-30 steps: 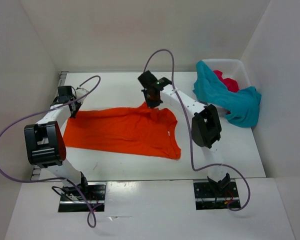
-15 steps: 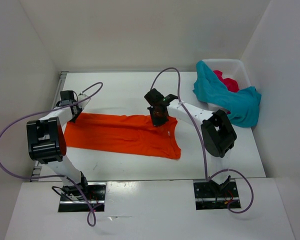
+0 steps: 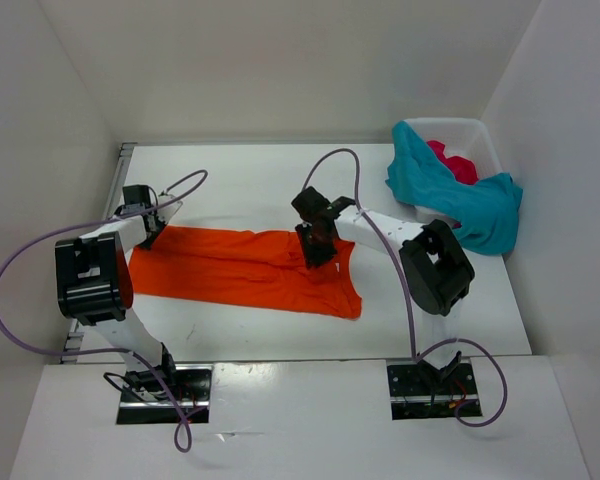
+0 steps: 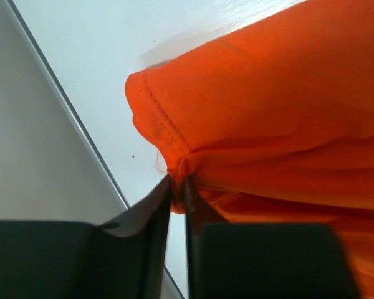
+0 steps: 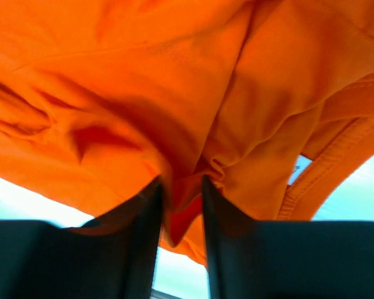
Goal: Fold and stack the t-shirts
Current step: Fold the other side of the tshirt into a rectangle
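The orange shirt [image 3: 245, 270] lies spread across the middle of the counter [image 3: 230, 180]. The left hand [image 3: 148, 234] is at its far left corner, fingers almost pressed together and pinching the hemmed edge. The right hand [image 3: 318, 250] is down near the collar with a bunch of cloth between its parted fingers, gripped or loose I cannot tell. The teal shirt [image 3: 460, 205] drapes over the white basket [image 3: 483, 135] in the far right corner, with the pink-red shirt [image 3: 452, 160] inside it.

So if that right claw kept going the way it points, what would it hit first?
The orange t-shirt: the right gripper points down into it, and a fold sits between its fingers. Right under the cloth it would probably meet the white table.
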Available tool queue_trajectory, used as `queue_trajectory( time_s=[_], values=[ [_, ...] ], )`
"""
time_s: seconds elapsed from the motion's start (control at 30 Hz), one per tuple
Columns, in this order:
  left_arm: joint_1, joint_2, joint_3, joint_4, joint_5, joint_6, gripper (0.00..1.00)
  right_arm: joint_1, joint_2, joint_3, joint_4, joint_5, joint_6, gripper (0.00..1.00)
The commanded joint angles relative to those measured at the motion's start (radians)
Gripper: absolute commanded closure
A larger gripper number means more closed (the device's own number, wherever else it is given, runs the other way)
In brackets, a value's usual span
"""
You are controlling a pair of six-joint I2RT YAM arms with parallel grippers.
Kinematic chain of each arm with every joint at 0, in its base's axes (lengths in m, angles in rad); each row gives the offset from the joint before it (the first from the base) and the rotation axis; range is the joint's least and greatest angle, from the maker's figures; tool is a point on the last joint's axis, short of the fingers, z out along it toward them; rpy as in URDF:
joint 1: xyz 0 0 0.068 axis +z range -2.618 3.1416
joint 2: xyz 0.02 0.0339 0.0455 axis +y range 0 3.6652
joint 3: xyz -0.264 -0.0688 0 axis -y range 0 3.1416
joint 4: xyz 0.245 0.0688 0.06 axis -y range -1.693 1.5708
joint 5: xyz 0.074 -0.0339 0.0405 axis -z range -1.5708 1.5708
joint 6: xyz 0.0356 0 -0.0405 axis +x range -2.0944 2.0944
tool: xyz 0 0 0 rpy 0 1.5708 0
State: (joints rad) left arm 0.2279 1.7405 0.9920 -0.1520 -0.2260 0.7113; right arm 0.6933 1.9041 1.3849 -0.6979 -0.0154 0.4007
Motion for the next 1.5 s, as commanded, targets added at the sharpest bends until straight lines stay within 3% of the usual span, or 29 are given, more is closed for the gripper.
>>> queue_trajectory(
  time_s=[0.0, 0.03, 0.07, 0.1, 0.37, 0.53, 0.67, 0.8, 0.93, 1.17, 1.47],
  values=[
    [0.007, -0.004, 0.005, 0.035, -0.024, 0.011, 0.77, 0.006, -0.051, -0.009, 0.035, -0.046, -0.017, 0.62],
    [0.007, -0.004, 0.005, 0.023, -0.024, 0.011, 0.69, 0.006, -0.060, -0.009, 0.035, -0.057, -0.017, 0.62],
    [0.007, -0.004, 0.017, 0.023, -0.024, 0.002, 0.54, 0.015, -0.069, -0.009, 0.035, -0.067, -0.017, 0.58],
    [0.007, -0.015, 0.033, 0.014, -0.035, 0.002, 0.51, 0.015, -0.083, -0.021, 0.035, -0.076, -0.017, 0.58],
    [0.007, -0.125, 0.076, -0.038, -0.099, 0.011, 0.42, 0.046, -0.230, -0.152, 0.026, -0.224, -0.036, 0.64],
    [-0.045, -0.193, 0.262, -0.207, 0.057, -0.055, 0.32, 0.046, -0.336, -0.188, 0.046, -0.186, 0.039, 0.64],
    [-0.195, -0.193, 0.335, -0.329, 0.224, -0.055, 0.30, -0.060, -0.361, -0.216, 0.046, -0.101, 0.165, 0.65],
    [-0.416, -0.193, 0.361, -0.331, 0.341, -0.067, 0.30, -0.204, -0.425, -0.306, 0.075, -0.074, 0.305, 0.66],
    [-0.540, -0.167, 0.372, -0.296, 0.473, -0.078, 0.30, -0.248, -0.482, -0.356, 0.100, -0.031, 0.400, 0.66],
    [-0.870, -0.091, 0.251, -0.290, 0.450, -0.073, 0.30, -0.238, -0.491, -0.440, 0.251, -0.132, 0.431, 0.60],
    [-0.911, -0.062, 0.157, -0.209, 0.375, -0.228, 0.29, -0.126, -0.334, -0.391, 0.252, -0.143, 0.400, 0.58]
  ],
)
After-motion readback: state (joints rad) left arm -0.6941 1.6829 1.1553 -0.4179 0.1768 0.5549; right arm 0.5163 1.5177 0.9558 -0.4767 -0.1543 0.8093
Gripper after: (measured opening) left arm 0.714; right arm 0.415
